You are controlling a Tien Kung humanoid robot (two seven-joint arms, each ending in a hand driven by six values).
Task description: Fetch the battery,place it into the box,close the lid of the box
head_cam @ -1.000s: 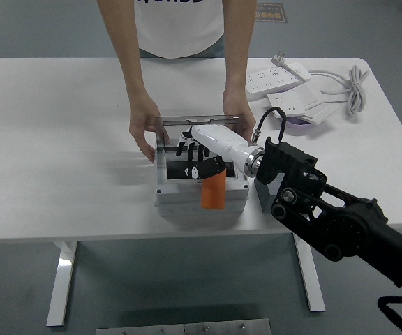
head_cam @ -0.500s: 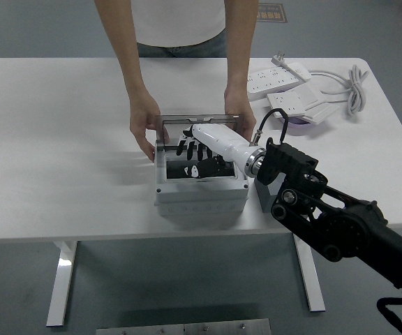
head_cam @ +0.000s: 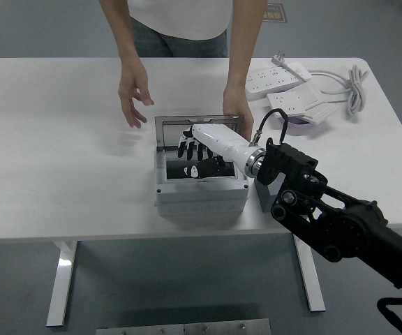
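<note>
Battery: no clear sight of it in the head view; the dark inside of the box (head_cam: 201, 199) is mostly hidden under the right hand (head_cam: 195, 155), so its long axis and heading cannot be told. Grey and rectangular, the box sits near the front middle of the table (head_cam: 61, 174) with its long side running left to right along the near edge. Its clear lid (head_cam: 187, 125) stands raised at the far side, hinged up and leaning back. The right arm (head_cam: 340, 223) comes in from the lower right, its white forearm angled up-left over the box's right rim, and the hand reaches down into the opening with its dark fingers (head_cam: 184, 148) spread loosely, gripping nothing that shows. At the far side a person rests one hand (head_cam: 237, 115) on the lid's right corner, while the other hand (head_cam: 132, 89) hangs open above the table, left of the box and apart from it. Power strips (head_cam: 285, 80) with a coiled cable (head_cam: 351, 84) lie at the far right.
</note>
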